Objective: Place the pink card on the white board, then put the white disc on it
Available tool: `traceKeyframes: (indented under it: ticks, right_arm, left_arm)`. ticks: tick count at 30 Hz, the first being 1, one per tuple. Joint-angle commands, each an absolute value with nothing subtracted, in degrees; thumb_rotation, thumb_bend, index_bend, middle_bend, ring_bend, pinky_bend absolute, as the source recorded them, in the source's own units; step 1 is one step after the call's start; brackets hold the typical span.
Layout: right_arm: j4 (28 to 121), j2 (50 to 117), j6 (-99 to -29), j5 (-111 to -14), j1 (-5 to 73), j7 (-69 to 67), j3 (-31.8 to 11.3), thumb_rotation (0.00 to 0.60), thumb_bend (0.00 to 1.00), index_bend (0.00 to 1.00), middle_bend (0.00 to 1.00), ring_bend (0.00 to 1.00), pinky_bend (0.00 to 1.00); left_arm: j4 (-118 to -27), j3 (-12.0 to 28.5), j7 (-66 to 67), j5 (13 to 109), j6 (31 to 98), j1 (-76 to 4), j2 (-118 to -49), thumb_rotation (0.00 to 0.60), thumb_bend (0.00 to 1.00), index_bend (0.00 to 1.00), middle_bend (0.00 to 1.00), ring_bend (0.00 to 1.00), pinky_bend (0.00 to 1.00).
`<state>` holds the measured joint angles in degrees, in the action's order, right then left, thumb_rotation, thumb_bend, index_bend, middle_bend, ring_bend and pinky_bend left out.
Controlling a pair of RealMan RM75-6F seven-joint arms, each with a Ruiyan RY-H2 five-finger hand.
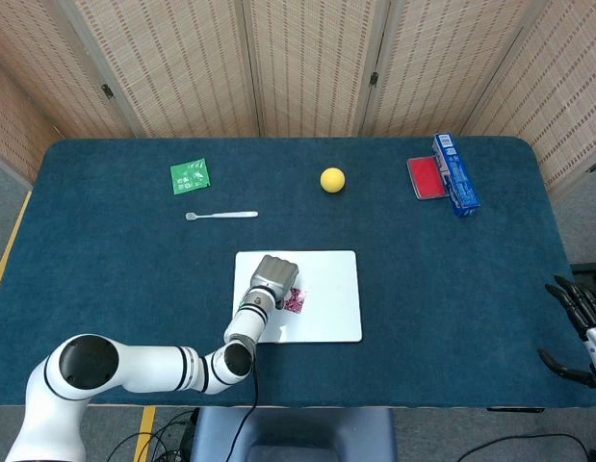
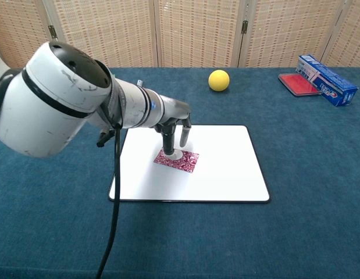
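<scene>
The white board [image 1: 331, 294] [image 2: 226, 168] lies at the middle of the table near the front. On its left part lies the pink patterned card [image 1: 297, 301] [image 2: 184, 161]. The small white disc [image 2: 174, 155] sits flat on the card's middle. My left hand [image 1: 273, 274] [image 2: 174, 123] points down over it, with one dark fingertip on the disc and another finger raised beside it. The head view hides the disc under the hand. My right hand [image 1: 575, 313] hangs off the table's right front corner, fingers apart and holding nothing.
A yellow ball [image 1: 332, 179] [image 2: 218, 80] sits behind the board. A red case [image 1: 425, 177] [image 2: 296, 83] and a blue box [image 1: 455, 173] [image 2: 326, 71] lie at the back right. A green packet [image 1: 190, 176] and a white toothbrush [image 1: 221, 215] lie at the back left.
</scene>
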<state>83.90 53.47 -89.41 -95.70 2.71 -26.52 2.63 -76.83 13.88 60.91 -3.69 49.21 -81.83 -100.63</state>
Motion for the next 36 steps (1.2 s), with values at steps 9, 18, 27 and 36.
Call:
traceKeyframes:
  ticks: [9,18,27,36]
  right_arm:
    - [83.8,53.6,-89.9,-96.4,2.5,-25.9,2.7,0.6,0.2,0.0,0.0,0.0,0.0]
    - [84.2,54.0,-91.9,-98.1,1.7,-24.1,3.2,0.6,0.2,0.0,0.0,0.0,0.0]
    - [86.4,55.1,-91.3,-98.2,1.6,-18.2,3.2,0.6,0.2,0.0,0.0,0.0,0.0]
    - [89.6,56.7,-91.0,-95.9,0.9,-9.8,2.0,0.6,0.2,0.0,0.0,0.0,0.0]
  left_arm:
    - [-93.4,14.1,58.1,1.9,57.8,-80.0,-93.2,0.6,0.33,0.4,1.0,1.0,1.0]
    - [-123.3,6.3,49.9,21.0,78.0,-67.4,-77.4,0.6,0.31,0.27,0.95,0.85,0.78]
    - [-125.8,-15.3,29.3,58.9,90.2,-42.4,-64.3,0.6,0.31,0.12,0.56,0.39,0.45]
    - [-105.7,-20.6,16.8,76.3,103.2,-22.8,-67.3,0.6,0.31,0.09,0.32,0.18,0.33]
